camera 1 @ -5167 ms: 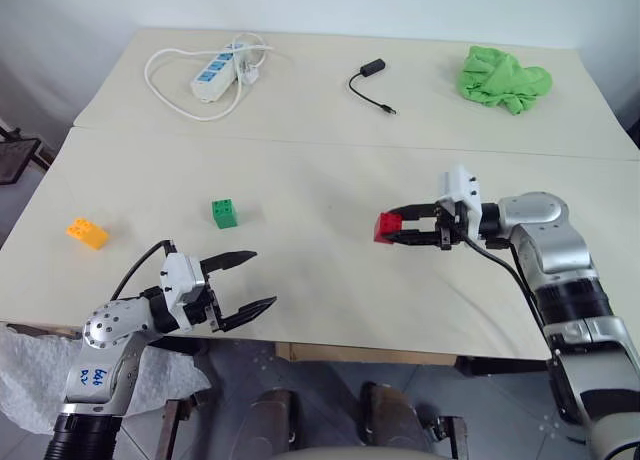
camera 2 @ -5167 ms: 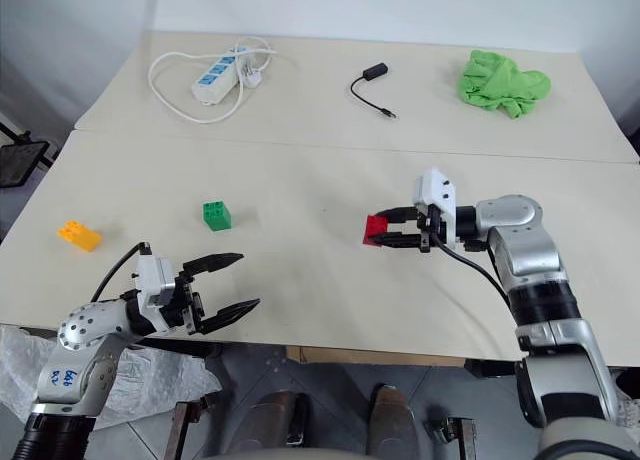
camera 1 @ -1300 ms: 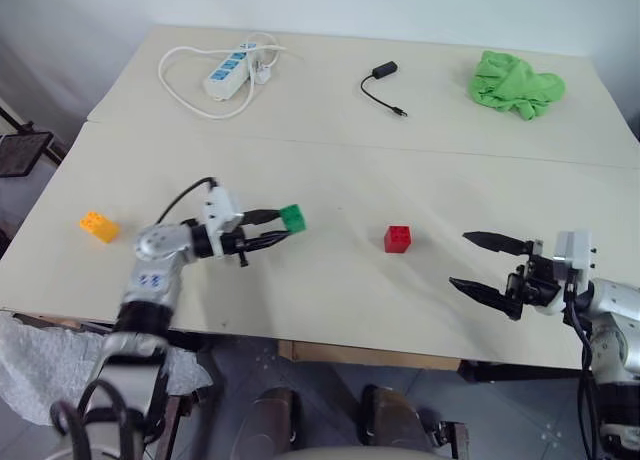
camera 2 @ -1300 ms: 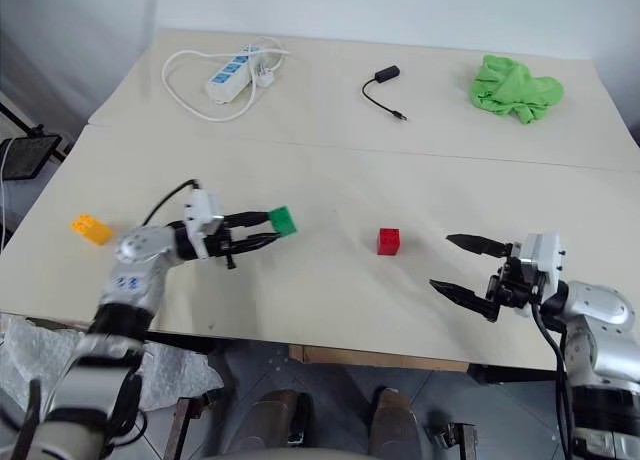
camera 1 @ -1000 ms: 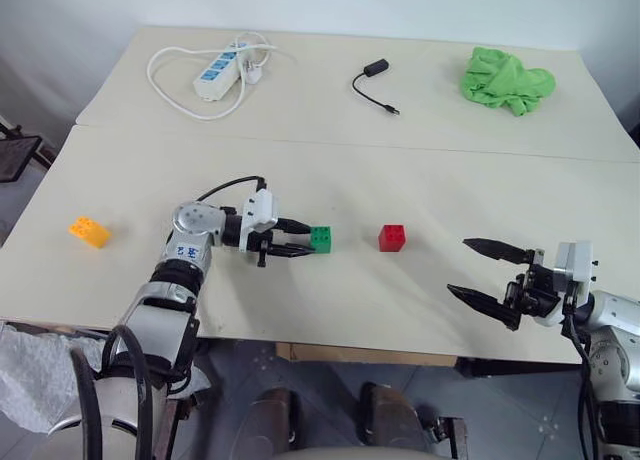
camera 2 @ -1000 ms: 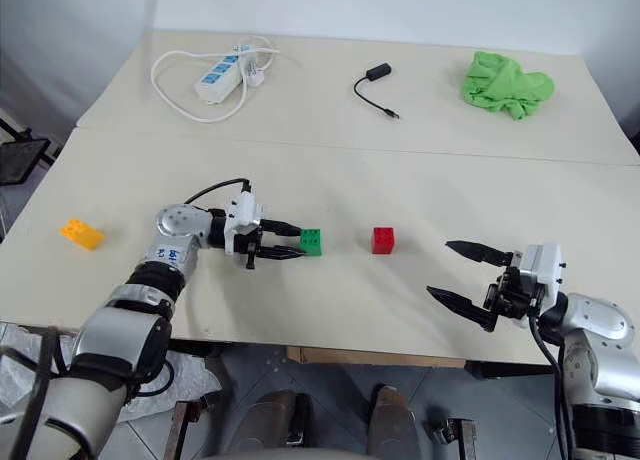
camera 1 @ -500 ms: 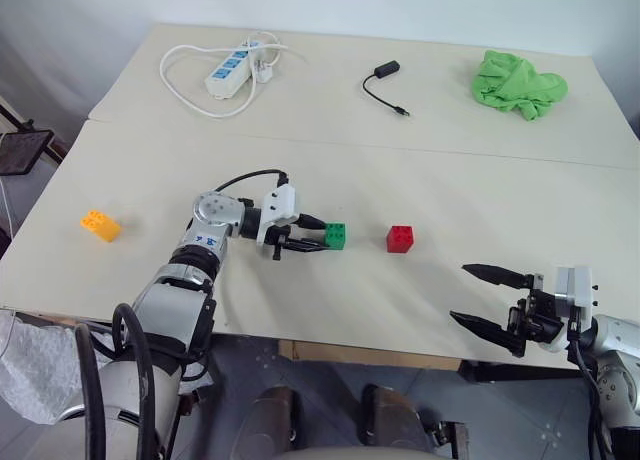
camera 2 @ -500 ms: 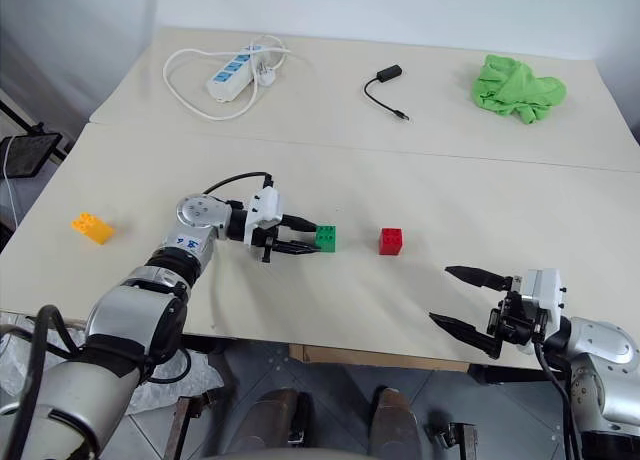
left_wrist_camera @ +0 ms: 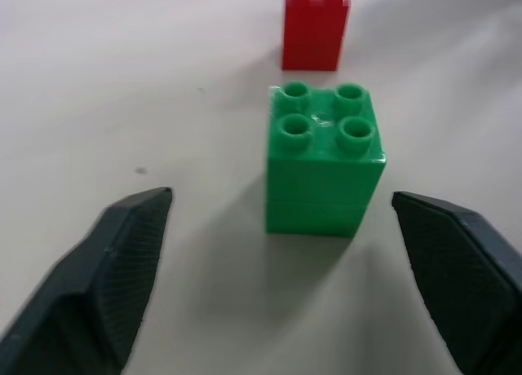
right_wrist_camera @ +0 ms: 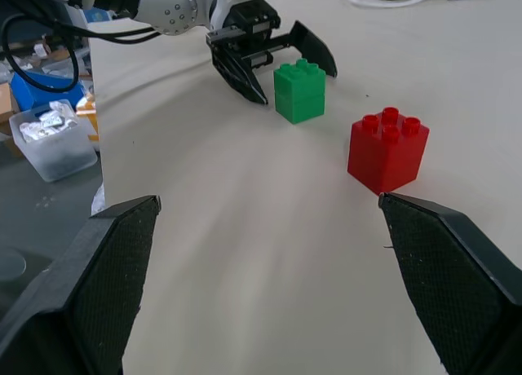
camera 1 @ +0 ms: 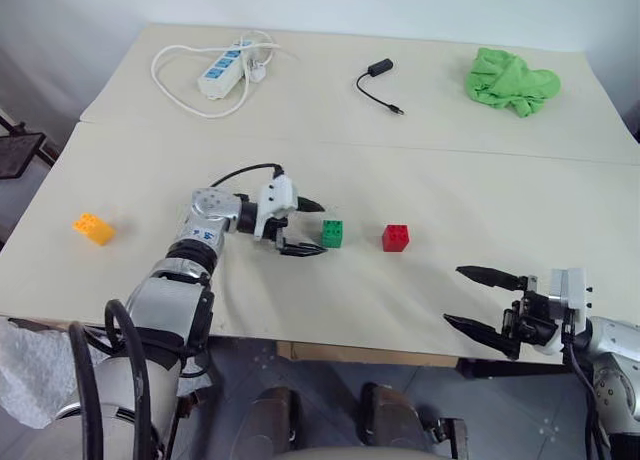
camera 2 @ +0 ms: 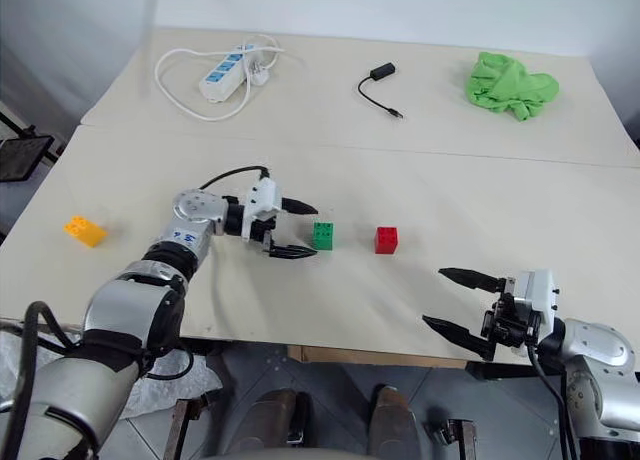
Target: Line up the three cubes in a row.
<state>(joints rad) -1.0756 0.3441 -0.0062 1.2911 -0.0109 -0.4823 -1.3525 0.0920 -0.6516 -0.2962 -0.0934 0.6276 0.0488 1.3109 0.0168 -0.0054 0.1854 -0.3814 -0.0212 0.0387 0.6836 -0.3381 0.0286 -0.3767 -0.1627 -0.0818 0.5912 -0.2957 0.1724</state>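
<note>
The green cube (camera 1: 333,233) stands upright on the table, a short gap to the left of the red cube (camera 1: 395,238). My left gripper (camera 1: 312,228) is open, its fingertips on either side of the green cube's near face and not touching it. In the left wrist view the green cube (left_wrist_camera: 322,159) stands free between the spread fingers, with the red cube (left_wrist_camera: 315,24) behind it. The orange-yellow cube (camera 1: 93,228) lies alone at the far left. My right gripper (camera 1: 456,296) hangs open and empty over the table's front edge at the right.
A white power strip (camera 1: 222,68) with coiled cable, a black adapter (camera 1: 376,70) with its cord and a crumpled green cloth (camera 1: 510,80) lie on the far table. A clear plastic box (right_wrist_camera: 49,138) sits beyond the table's left edge.
My left gripper has opened and let go of the green cube, which now stands on the table beside the red one. The right gripper has opened and moved away to the right.
</note>
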